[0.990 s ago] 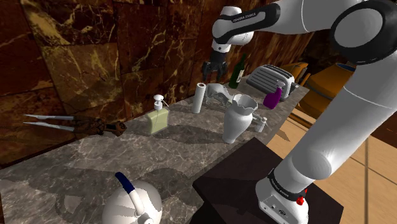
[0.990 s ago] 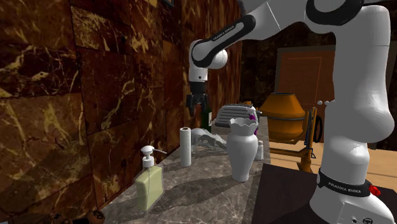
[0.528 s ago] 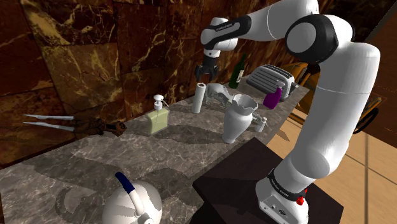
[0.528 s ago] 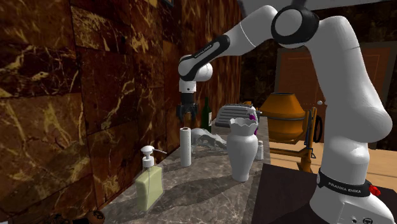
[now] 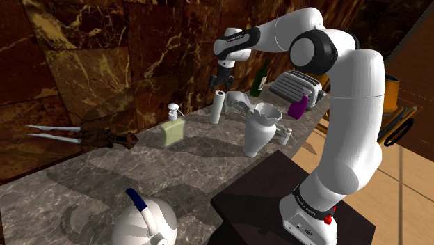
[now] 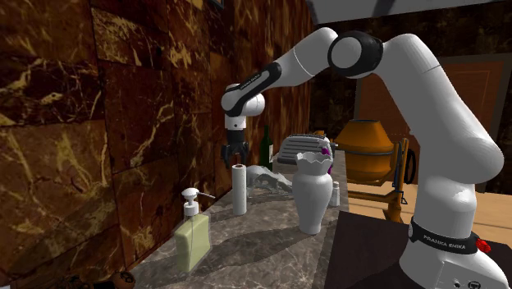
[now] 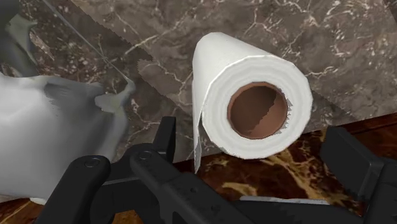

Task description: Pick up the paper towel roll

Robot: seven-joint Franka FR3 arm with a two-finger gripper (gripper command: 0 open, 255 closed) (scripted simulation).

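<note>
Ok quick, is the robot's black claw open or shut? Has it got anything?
Gripper: open, holding nothing. It hangs just above the upright white paper towel roll with the brown core, not touching it.

The black end effector [image 5: 220,83] hangs right over the white paper towel roll [image 5: 218,108], with its fingers spread apart. The roll stands up straight on the marble tabletop [image 5: 104,174], close to the brown wall. A soap pump bottle [image 5: 172,129] and a white vase [image 5: 259,131] stand nearby.
</note>
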